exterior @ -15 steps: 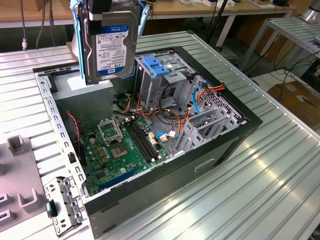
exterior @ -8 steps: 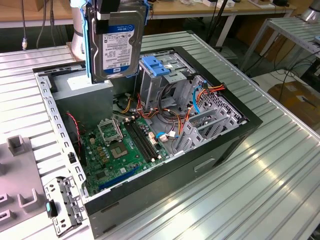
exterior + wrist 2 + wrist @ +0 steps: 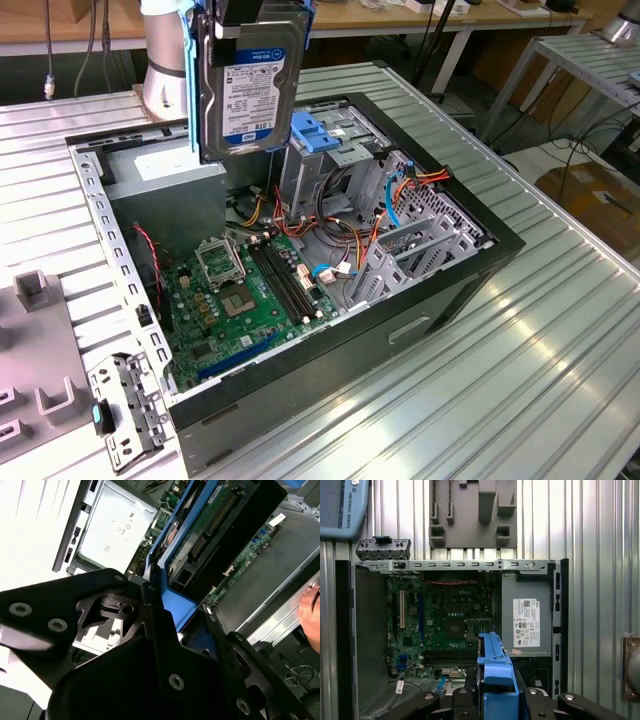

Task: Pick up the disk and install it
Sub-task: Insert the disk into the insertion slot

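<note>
The black fingers (image 3: 156, 630) are clamped on the blue carrier rail of the disk (image 3: 250, 85). The gripper (image 3: 495, 702) holds this 1 drive upright, label showing in the exterior view, above the open computer case (image 3: 320, 400), near the case's grey power supply (image 3: 165, 185).

Open computer case (image 3: 330, 372) on ribbed metal table (image 3: 560, 380). In the exterior view, green motherboard (image 3: 235, 305) inside at 7 o'clock, grey fixture tray (image 3: 40, 350) outside at 8 o'clock.

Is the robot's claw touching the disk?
Touching. In the second wrist view the gripper clamps the disk by its blue carrier rail, with black fingers pressed against it.
</note>
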You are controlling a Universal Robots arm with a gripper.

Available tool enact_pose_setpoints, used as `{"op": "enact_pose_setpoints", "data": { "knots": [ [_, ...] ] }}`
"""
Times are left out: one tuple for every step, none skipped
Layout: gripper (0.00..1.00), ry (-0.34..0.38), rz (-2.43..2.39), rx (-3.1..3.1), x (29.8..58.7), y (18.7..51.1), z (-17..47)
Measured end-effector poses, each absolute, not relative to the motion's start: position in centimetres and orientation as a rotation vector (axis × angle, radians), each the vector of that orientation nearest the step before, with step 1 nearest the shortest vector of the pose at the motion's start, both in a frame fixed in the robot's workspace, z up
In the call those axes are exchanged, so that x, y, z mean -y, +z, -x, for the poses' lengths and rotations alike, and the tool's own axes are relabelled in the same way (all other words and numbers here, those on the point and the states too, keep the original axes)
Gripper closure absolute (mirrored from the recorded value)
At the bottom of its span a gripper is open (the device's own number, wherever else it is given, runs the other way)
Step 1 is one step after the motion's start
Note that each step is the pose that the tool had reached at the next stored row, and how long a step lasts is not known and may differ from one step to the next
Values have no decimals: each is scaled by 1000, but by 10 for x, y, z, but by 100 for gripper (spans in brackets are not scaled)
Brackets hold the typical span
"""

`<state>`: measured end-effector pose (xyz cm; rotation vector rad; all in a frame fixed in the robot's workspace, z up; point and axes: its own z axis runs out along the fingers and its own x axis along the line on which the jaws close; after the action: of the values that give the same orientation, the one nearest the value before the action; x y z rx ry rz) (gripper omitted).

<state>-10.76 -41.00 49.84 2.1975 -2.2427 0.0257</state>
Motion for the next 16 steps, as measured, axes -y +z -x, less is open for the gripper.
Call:
{"op": "enact_pose_setpoints", "data": {
  "knots": [
    [63, 26, -2197, 2243, 410, 498, 107],
    [63, 26, -2197, 2243, 411, 498, 107],
    [63, 26, -2197, 2243, 414, 498, 106],
    [63, 26, -2197, 2243, 418, 498, 106],
    [63, 26, -2197, 2243, 421, 498, 106],
    [63, 26, -2197, 2243, 423, 498, 106],
    [63, 26, -2197, 2243, 426, 498, 105],
    [63, 26, -2197, 2242, 428, 498, 105],
    [63, 26, -2197, 2243, 431, 498, 105],
    [63, 26, -2197, 2243, 433, 498, 105],
    [63, 26, -2197, 2243, 435, 498, 105],
    [63, 26, -2197, 2243, 437, 498, 105],
    [63, 26, -2197, 2243, 441, 498, 104],
    [63, 26, -2197, 2243, 443, 497, 104],
    [63, 26, -2197, 2243, 445, 497, 104],
    [63, 26, -2197, 2243, 448, 497, 104]
  ]
}}
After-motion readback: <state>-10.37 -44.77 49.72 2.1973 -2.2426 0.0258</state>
